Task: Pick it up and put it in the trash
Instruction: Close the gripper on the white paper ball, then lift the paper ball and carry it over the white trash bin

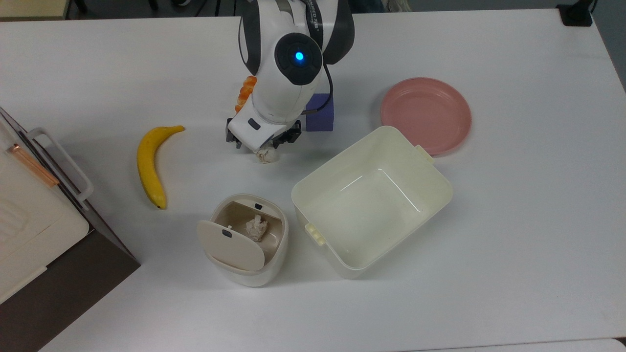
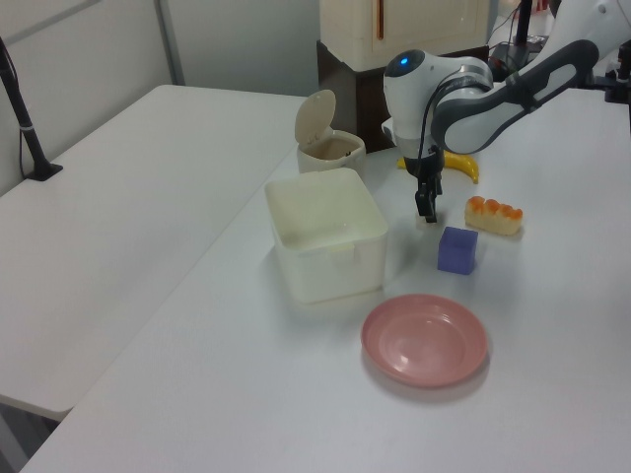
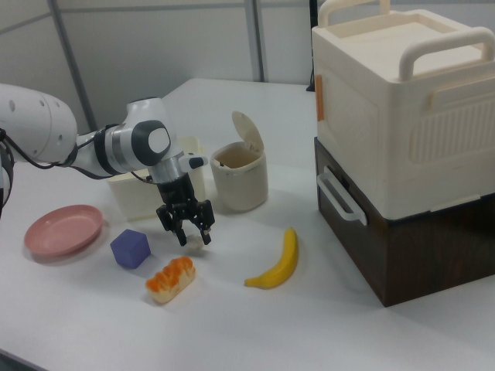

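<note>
Near the top view's left edge of the counter [image 1: 513, 234] lies a banana [image 1: 150, 164]; toward the near edge from it stands the trash [image 1: 247, 240], lid swung open, a duller wad already inside. Further right, about mid-counter, the pincer [image 1: 264, 145] hangs directly over the paper ball [image 1: 266, 155], its fingers spread to either side of the ball in the right view — released, gripping nothing yet. The ball rests on the counter, just beside the purple cube [image 1: 320, 113]. It looks feather-light and soft (likely to squash rather than resist), so a pinch across its middle should do — though a shallow grip might let it slip free. Rightmost sit the cream tub [image 1: 371, 198] and pink plate [image 1: 425, 115].
</note>
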Controlling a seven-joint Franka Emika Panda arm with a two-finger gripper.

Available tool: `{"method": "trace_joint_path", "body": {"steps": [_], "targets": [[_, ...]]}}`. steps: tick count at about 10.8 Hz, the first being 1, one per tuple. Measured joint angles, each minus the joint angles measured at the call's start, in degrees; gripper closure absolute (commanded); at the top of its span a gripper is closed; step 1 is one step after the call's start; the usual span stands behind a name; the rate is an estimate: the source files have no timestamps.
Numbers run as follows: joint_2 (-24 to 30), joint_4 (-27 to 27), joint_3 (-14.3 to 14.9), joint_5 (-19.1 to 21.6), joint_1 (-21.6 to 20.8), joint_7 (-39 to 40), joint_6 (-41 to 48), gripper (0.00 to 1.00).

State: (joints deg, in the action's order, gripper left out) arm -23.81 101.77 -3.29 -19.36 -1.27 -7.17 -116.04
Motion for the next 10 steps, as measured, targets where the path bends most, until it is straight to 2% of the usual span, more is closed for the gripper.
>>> {"method": "trace_joint_path", "body": {"steps": [1, 8, 10], "targets": [[-0.22, -0.01, 0.0, -0.53, -0.21, 0.0, 0.0, 1.0], [-1.05, -0.73, 0.01, -0.85, -1.04, -0.1, 0.0, 1.0], [-0.98, -3.12, 0.19, -0.85, -0.75, -0.68, -0.05, 1.0]]}}
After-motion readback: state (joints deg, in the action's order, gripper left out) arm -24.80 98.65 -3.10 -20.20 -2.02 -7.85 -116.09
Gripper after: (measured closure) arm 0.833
